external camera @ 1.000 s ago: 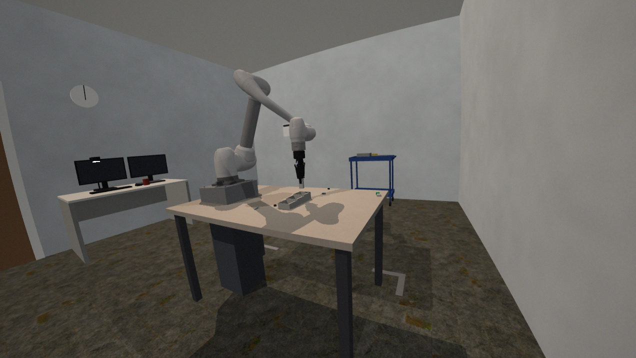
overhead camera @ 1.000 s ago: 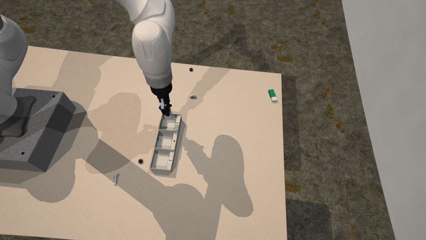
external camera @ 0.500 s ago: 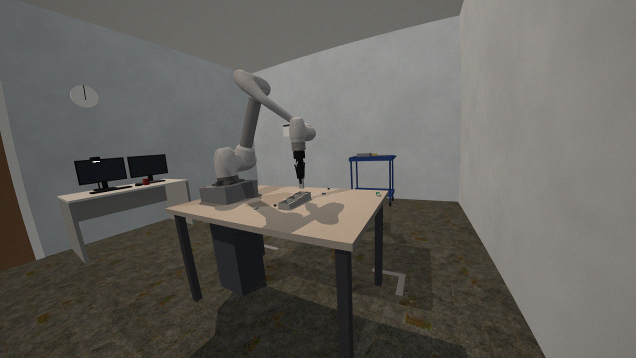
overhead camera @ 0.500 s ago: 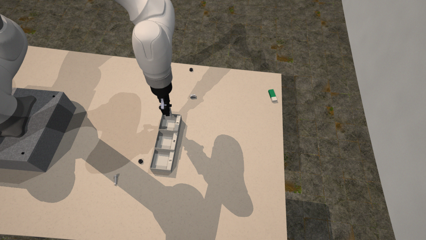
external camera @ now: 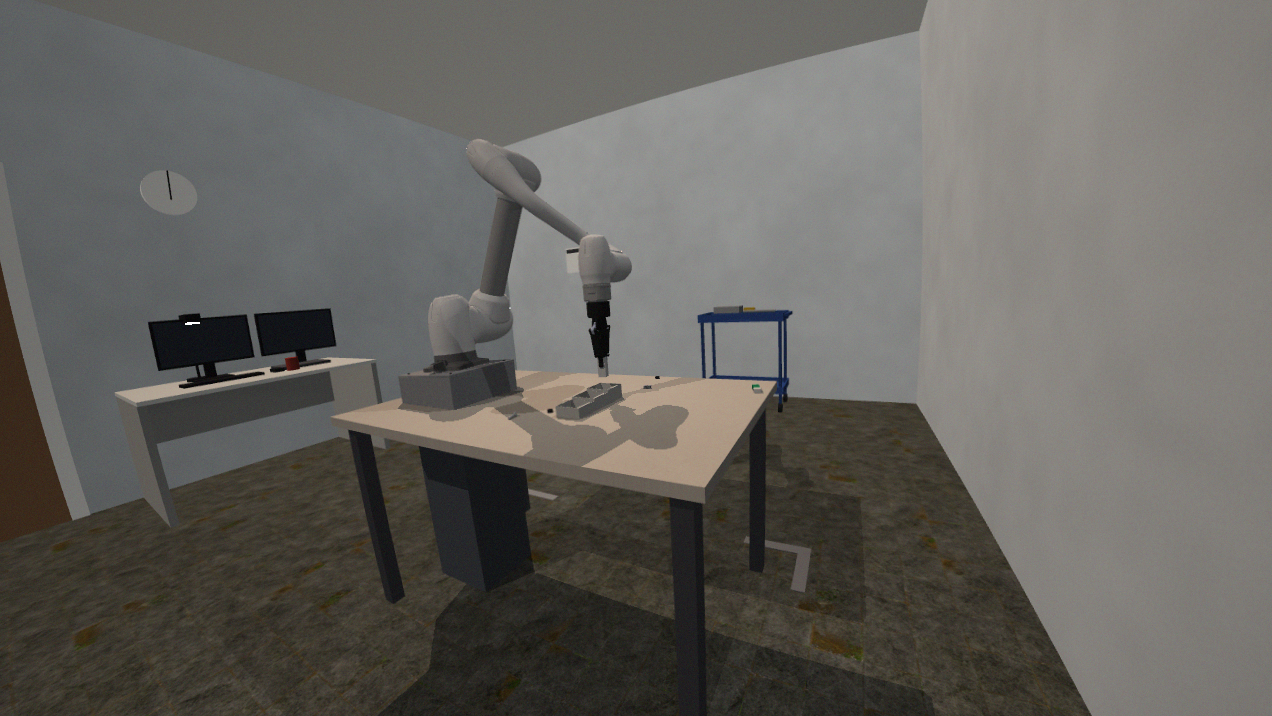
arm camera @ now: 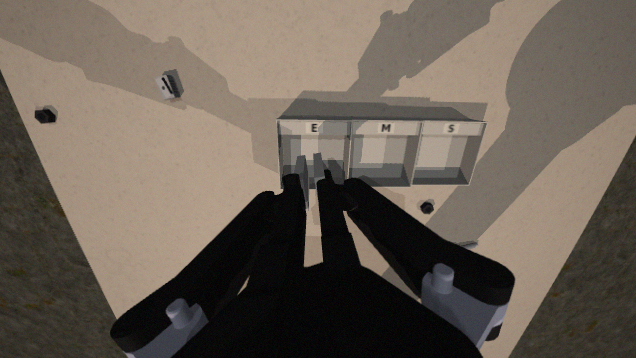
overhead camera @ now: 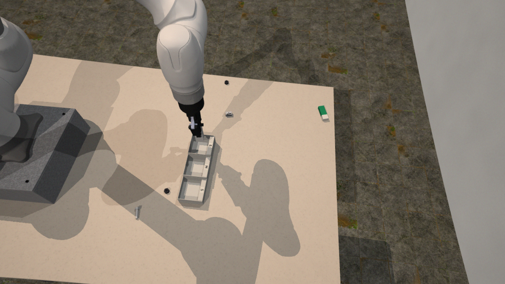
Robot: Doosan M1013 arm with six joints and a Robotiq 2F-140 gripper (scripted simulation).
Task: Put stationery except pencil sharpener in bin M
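I hold my end effector (overhead camera: 199, 137) (external camera: 603, 366) (arm camera: 311, 166) slightly open on nothing, perhaps for slim passage above the bins; the green-and-white eraser (overhead camera: 322, 112) (external camera: 756, 388) lies at the top view's upper right, outside bin M (overhead camera: 205, 167) (external camera: 598, 404) (arm camera: 386, 128); the sharpener (overhead camera: 228, 114) (external camera: 648, 386) (arm camera: 169, 86) rightly stays out.

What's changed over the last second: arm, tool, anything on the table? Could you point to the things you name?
Nothing visibly changed. The tool (overhead camera: 199, 136) (external camera: 602, 367) (arm camera: 311, 166) took hold of nothing and let nothing go; the eraser (overhead camera: 322, 112) (external camera: 756, 388), sharpener (overhead camera: 228, 114) (external camera: 648, 386) (arm camera: 166, 87) and bins (overhead camera: 191, 201) (external camera: 580, 410) (arm camera: 416, 150) stayed put.
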